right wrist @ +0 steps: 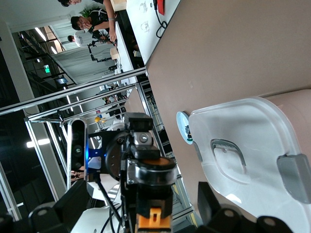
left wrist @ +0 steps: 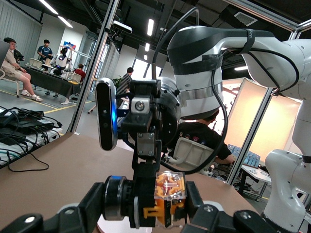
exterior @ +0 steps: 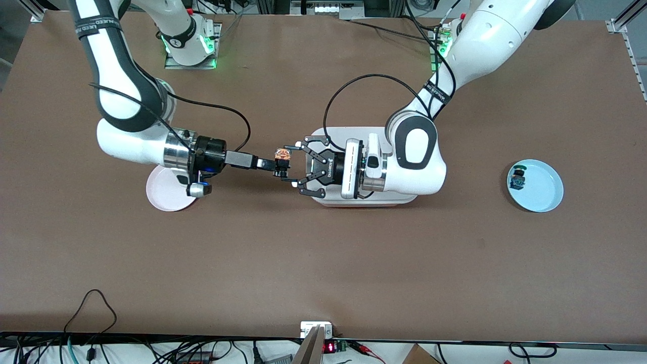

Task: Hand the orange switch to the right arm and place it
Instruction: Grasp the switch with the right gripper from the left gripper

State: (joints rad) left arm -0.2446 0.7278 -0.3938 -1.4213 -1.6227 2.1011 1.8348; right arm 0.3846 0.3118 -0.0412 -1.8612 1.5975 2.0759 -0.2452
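Note:
The orange switch hangs in the air over bare table, between the pink plate and the white tray. My left gripper is shut on it lengthwise, one pad on the button end and one on the clear orange block. In the left wrist view the left gripper has the switch lying across between its pads. My right gripper reaches in from the right arm's end and stands open. In the right wrist view the right gripper has wide gaps between its fingers and the switch.
A white tray lies under the right arm's wrist. Part of a pink plate shows under the left arm's wrist. On the right arm's side, a blue plate holds a black switch with green and blue parts.

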